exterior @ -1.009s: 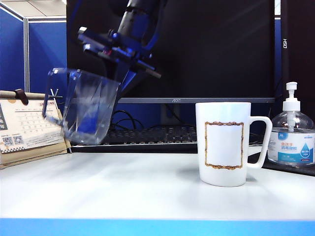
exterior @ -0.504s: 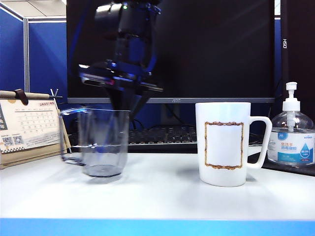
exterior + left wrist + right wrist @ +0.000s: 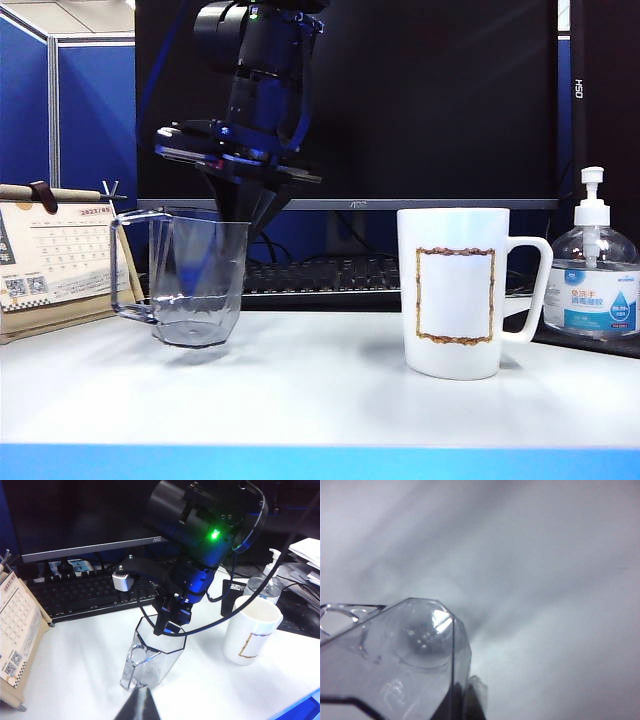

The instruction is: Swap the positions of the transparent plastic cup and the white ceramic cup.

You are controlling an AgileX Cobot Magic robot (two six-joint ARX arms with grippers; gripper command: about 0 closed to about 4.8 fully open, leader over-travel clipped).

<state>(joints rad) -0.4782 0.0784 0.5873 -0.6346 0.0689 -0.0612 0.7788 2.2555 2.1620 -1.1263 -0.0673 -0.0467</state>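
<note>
Pinched on the rim of the transparent plastic cup (image 3: 195, 280), the right gripper's (image 3: 245, 210) fingers reached down from above, one inside the wall and one outside, at the side away from the handle. In the exterior view this arm had crossed to the left side of the table (image 3: 320, 390). The clear cup hung slightly tilted, its base at or just above the tabletop; contact could not be confirmed. Its angular handle pointed toward the desk calendar (image 3: 55, 260) nearby.

The white ceramic cup (image 3: 460, 292) stood upright well to the right, handle toward the pump bottle (image 3: 592, 275), untouched. A keyboard (image 3: 320, 275) and monitor (image 3: 400, 100) sat behind both cups.

The left gripper (image 3: 137, 707) showed only as a dark tip at the edge of its own wrist view, fingers pressed together and holding nothing, looking on from a distance at the clear cup (image 3: 152, 657) and the white mug (image 3: 250, 635).

Judging from this, the clear cup was being set down in its final, swapped place. To do it well, the cup should be levelled until its base sits flat, then released gently and the fingers lifted straight up, so the light plastic does not tip or drag toward the calendar.
</note>
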